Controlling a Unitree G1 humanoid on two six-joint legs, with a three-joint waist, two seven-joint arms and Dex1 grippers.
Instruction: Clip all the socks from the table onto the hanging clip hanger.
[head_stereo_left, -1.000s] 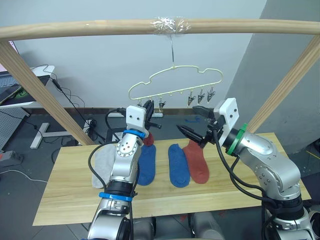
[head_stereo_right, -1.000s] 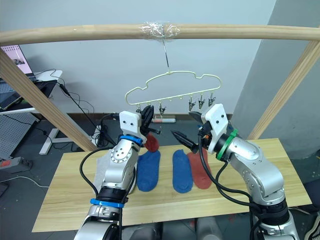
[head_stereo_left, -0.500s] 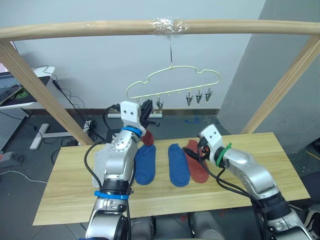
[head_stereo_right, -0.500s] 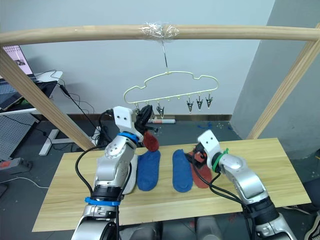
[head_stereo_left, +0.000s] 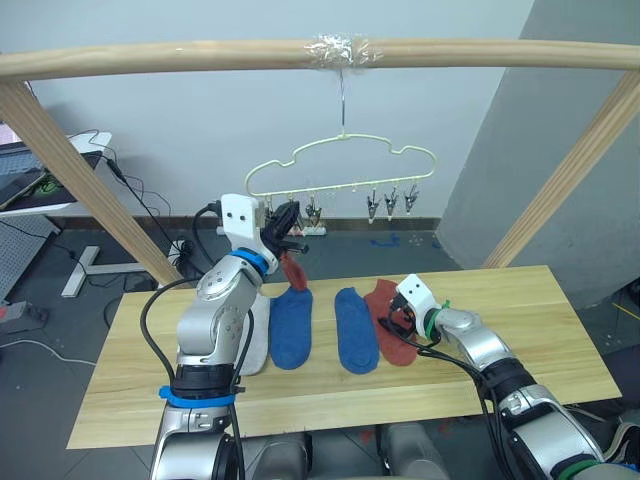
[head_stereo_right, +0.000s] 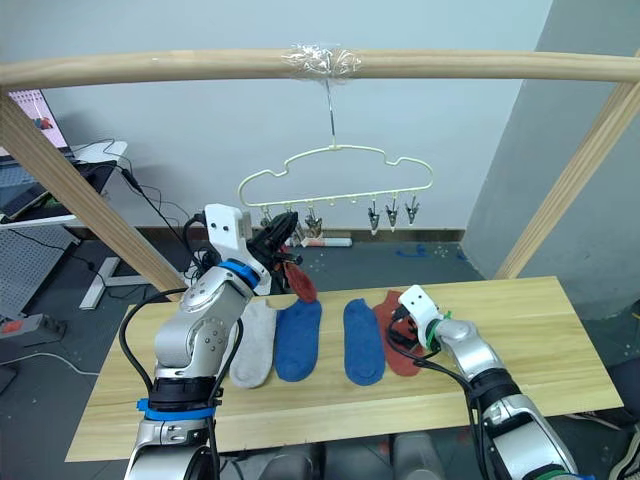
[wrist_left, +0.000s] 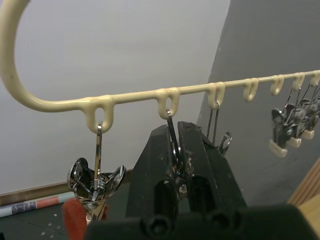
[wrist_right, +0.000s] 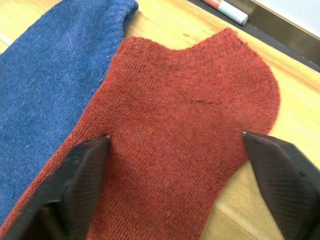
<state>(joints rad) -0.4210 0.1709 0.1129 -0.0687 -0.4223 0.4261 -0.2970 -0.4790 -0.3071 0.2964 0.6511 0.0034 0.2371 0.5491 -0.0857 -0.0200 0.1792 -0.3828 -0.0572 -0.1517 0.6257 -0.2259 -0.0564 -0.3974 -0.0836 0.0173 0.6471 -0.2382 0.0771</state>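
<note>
The pale clip hanger (head_stereo_left: 340, 163) hangs by its hook from the wooden pole. My left gripper (wrist_left: 176, 131) is raised to its bar and shut on the second clip (wrist_left: 172, 150) from the hanger's left end. A rust red sock (head_stereo_left: 294, 272) dangles just below the end clip (wrist_left: 96, 176). On the table (head_stereo_left: 150, 400) lie a light grey sock (head_stereo_left: 255, 335), two blue socks (head_stereo_left: 292, 325) (head_stereo_left: 355, 328) and another rust red sock (wrist_right: 185, 100). My right gripper (wrist_right: 175, 135) is open, low over that red sock, one fingertip at each side.
The round wooden pole frame (head_stereo_left: 200, 55) spans overhead, with slanted legs at both table ends. Three more clips (head_stereo_left: 390, 203) hang bunched at the hanger's right. A desk (head_stereo_left: 40, 180) and floor cables lie behind the table on the left.
My right gripper has dropped from beside the hanger down to the red sock on the table. My left arm and the hanger have shifted slightly left, uncovering the grey sock.
</note>
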